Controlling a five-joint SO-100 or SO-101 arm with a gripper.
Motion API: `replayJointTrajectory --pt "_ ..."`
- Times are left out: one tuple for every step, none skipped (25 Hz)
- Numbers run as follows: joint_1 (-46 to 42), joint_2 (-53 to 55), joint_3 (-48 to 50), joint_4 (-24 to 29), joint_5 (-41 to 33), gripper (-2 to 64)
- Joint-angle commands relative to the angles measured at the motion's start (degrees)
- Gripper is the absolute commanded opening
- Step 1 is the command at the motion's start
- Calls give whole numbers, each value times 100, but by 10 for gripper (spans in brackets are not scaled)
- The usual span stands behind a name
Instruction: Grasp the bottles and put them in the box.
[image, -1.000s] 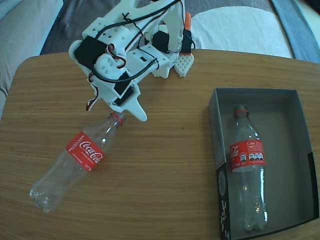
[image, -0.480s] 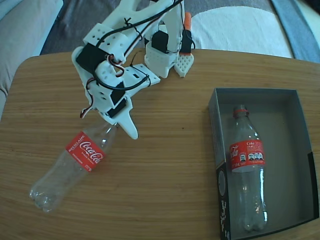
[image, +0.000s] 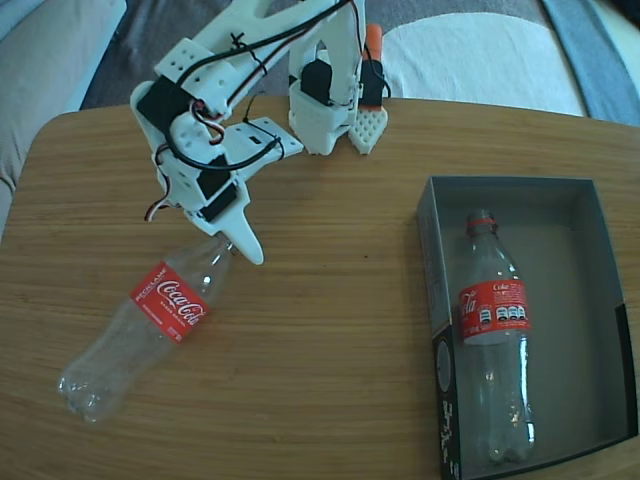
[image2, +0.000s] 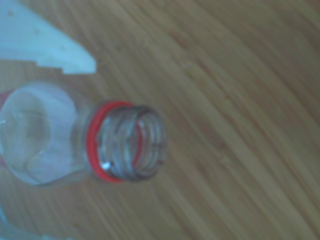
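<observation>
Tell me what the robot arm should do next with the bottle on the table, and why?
Probably lower a little and shut the jaws on the neck. The gripper hangs over the neck of the loose bottle, which lies on the table. In the wrist view the open mouth sits between the two fingers, which look spread and not touching it. The other bottle already lies in the box.

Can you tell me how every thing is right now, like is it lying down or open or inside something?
Bottle on the table: lying on its side, no cap, neck under the gripper.
Bottle in the box: lying flat inside, no cap, along the left side in the fixed view.
Box: open on top, right half free.
Gripper: open, fingers either side of the bottle's neck, not closed on it.
</observation>
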Motion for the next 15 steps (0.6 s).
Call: replayJointTrajectory --pt "9 185 88 -132 -26 453" --pt "0 185 167 -229 -26 453" --pt "0 185 246 -316 -26 453" --pt "0 185 308 -404 -26 453" --pt "0 185 334 -457 -26 453" --pt "0 185 352 -483 -26 453" --pt "0 185 360 -519 -26 453" --pt "0 185 352 -527 -26 453" --pt "0 176 352 -615 -26 453" --pt "0 176 360 -721 -26 453" --pt "0 176 360 -826 -18 453" --pt "0 176 360 -905 -18 453" --pt "0 176 360 -976 -18 453" --pt "-9 167 360 -1037 -18 453" --pt "-9 158 369 -1081 -18 453"
